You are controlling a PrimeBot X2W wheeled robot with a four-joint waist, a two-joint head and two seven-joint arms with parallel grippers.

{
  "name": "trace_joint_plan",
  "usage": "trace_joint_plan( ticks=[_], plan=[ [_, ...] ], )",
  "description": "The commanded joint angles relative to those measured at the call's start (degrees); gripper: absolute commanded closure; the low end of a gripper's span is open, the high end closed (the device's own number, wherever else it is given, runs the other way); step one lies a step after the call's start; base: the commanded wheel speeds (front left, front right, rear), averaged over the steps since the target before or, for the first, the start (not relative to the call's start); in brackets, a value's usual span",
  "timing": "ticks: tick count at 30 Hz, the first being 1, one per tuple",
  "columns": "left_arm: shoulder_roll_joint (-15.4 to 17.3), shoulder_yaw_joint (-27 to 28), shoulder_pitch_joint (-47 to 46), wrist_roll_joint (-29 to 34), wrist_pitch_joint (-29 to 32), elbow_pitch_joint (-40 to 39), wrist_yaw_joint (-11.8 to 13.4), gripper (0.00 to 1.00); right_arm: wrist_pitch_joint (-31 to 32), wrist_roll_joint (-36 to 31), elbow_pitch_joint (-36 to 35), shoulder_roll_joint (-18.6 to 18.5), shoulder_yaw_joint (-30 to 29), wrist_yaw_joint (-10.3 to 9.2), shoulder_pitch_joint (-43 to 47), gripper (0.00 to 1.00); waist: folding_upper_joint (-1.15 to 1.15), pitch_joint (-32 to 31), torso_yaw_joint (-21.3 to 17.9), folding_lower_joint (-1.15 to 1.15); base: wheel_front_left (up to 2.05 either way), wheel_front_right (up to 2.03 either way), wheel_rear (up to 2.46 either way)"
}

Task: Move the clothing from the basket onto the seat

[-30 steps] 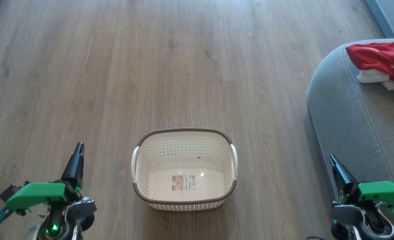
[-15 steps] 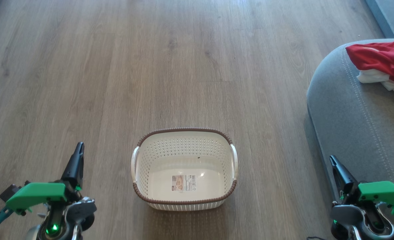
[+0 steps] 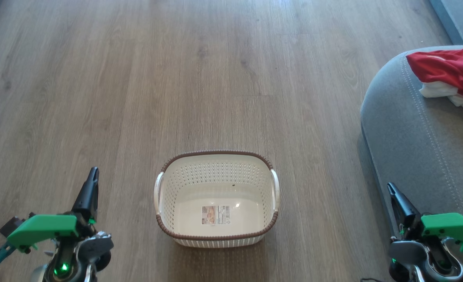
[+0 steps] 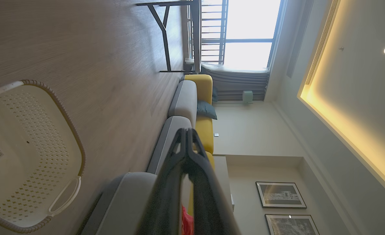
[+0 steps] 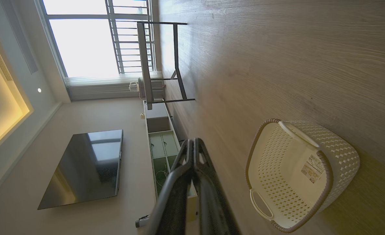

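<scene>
The cream basket (image 3: pixel 215 164) with its brown rim stands on the wood floor at centre, with only a label sticker on its bottom. The red clothing (image 3: pixel 451 72) with white trim lies on the grey seat (image 3: pixel 411 133) at the right edge. My left gripper (image 3: pixel 93 172) hangs shut at the lower left, well left of the basket. My right gripper (image 3: pixel 390 186) hangs shut at the lower right, beside the seat's front edge. The wrist views show the basket (image 4: pixel 32 156) (image 5: pixel 293 176), the shut left gripper (image 4: pixel 186 132) and the shut right gripper (image 5: pixel 192 142). A sliver of red clothing (image 4: pixel 186 222) shows behind the left fingers.
Bare wood floor (image 3: pixel 176 78) stretches around the basket. A grey and yellow sofa (image 4: pixel 192 101) runs along one wall. A dark table frame (image 5: pixel 163 65) stands near the window, and a television (image 5: pixel 84 166) hangs above a low cabinet (image 5: pixel 159 143).
</scene>
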Motion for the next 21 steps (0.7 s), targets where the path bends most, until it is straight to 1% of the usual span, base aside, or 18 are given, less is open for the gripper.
trace_joint_plan(
  ticks=[1, 21],
  plan=[
    [0.3, 2.1, -1.6, -0.3, 0.2, -2.1, -0.4, 1.0, 0.4, 0.4, -2.3, -0.5, 1.0, 0.4, -2.9, 1.0, 0.0, 0.0, 0.0, 0.0, 0.0, 0.0, 0.0],
    [0.3, 2.1, -1.6, -0.3, 0.2, -2.1, -0.4, 1.0, 0.4, 0.4, -2.3, -0.5, 1.0, 0.4, -2.9, 1.0, 0.0, 0.0, 0.0, 0.0, 0.0, 0.0, 0.0]
  ],
)
